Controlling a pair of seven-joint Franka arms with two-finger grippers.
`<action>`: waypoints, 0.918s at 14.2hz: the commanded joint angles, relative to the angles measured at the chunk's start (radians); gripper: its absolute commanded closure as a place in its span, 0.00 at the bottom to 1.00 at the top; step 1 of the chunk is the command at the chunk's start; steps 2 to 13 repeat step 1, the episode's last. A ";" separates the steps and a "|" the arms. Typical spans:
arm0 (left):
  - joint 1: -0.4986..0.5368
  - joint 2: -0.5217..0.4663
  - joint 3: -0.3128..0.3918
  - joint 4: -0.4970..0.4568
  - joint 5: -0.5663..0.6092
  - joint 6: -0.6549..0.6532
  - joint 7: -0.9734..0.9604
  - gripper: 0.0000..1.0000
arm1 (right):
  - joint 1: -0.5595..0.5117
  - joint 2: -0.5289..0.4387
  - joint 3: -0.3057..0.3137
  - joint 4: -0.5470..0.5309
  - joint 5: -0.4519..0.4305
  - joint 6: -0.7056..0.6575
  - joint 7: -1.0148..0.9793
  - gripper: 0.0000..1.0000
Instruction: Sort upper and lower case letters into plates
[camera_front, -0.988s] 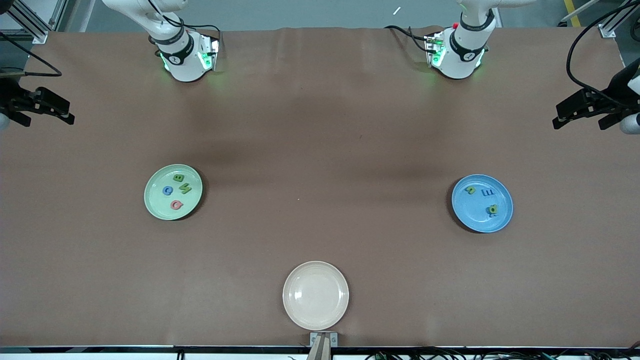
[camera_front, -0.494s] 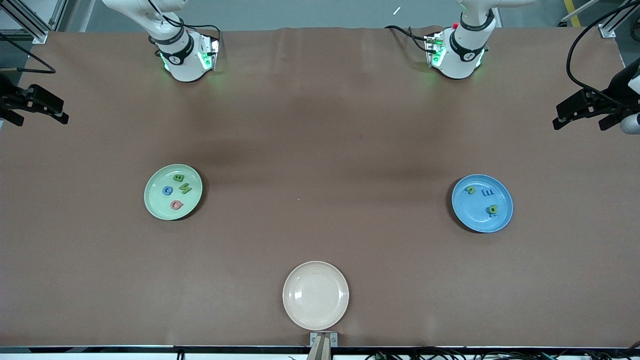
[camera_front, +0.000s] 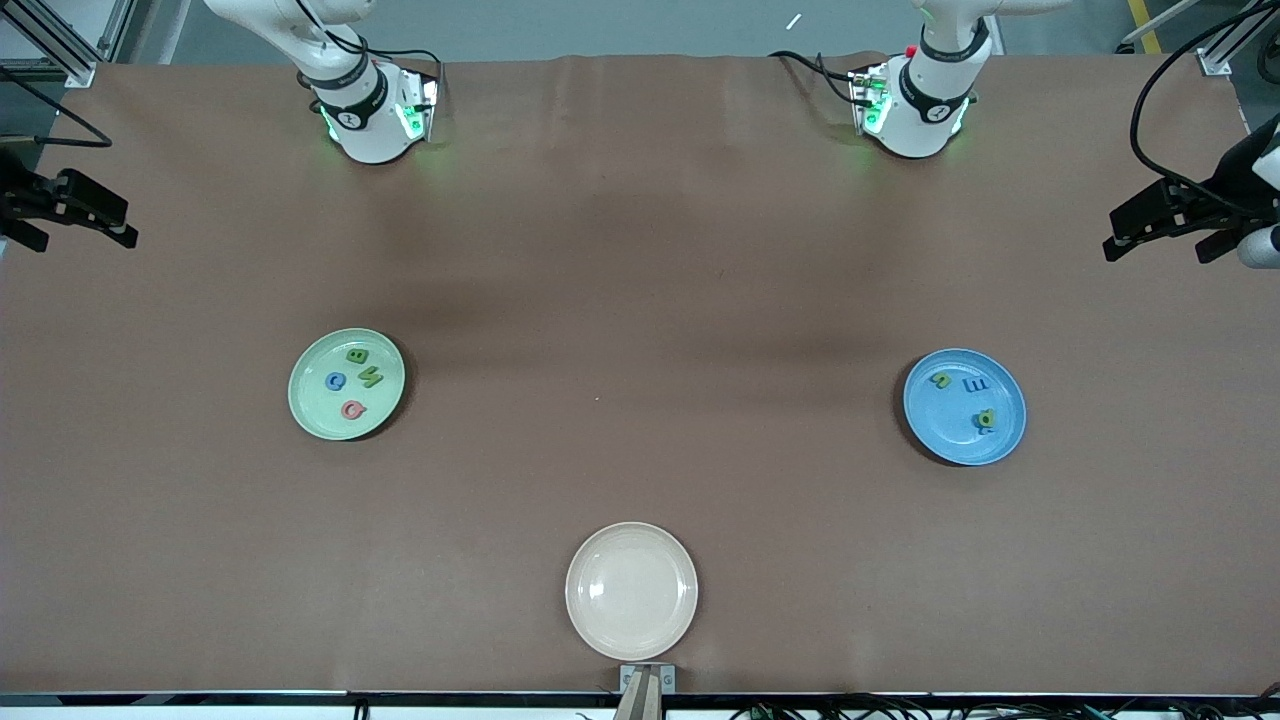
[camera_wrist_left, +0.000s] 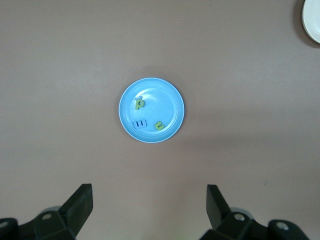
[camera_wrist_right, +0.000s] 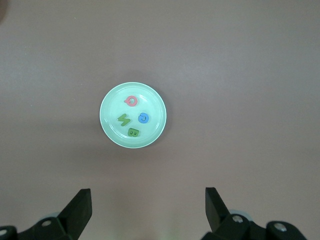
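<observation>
In the front view, the mint green plate (camera_front: 346, 384) sits toward the right arm's end of the table and carries four letters: a green B (camera_front: 357, 355), a blue G (camera_front: 336, 380), a green N-like piece (camera_front: 371, 377) and a pinkish red letter (camera_front: 352, 409). The blue plate (camera_front: 964, 406) lies toward the left arm's end and holds a green piece (camera_front: 941, 380), a blue E-like piece (camera_front: 974, 385) and a green p (camera_front: 986, 419) that seems to lie over a further blue piece. The cream plate (camera_front: 631, 590), nearer the camera and between the two, is bare, and no letter shows on the brown table (camera_front: 640, 300), so the sorting looks finished or nearly so. The right gripper (camera_front: 70, 210) and left gripper (camera_front: 1165, 218) hang at the table's ends, both arms waiting. In the left wrist view, the left gripper's fingers (camera_wrist_left: 80, 207) stand wide apart and empty high over the blue plate (camera_wrist_left: 151, 110), where three letters show clearly. In the right wrist view, the right gripper's fingers (camera_wrist_right: 80, 207) are likewise spread with nothing between them, over the mint green plate (camera_wrist_right: 132, 121) and its four letters. Whether each letter sits in the correct plate cannot be fully judged, as the pictures don't show the sorting rule.
</observation>
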 joint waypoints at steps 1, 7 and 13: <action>0.005 -0.018 -0.008 -0.005 0.013 0.006 0.004 0.00 | -0.015 -0.008 0.008 -0.018 0.008 -0.009 0.004 0.00; 0.005 -0.018 -0.008 -0.005 0.013 0.006 0.004 0.00 | -0.015 -0.008 0.008 -0.018 0.008 -0.009 0.004 0.00; 0.005 -0.018 -0.008 -0.005 0.013 0.006 0.004 0.00 | -0.015 -0.008 0.008 -0.018 0.008 -0.009 0.004 0.00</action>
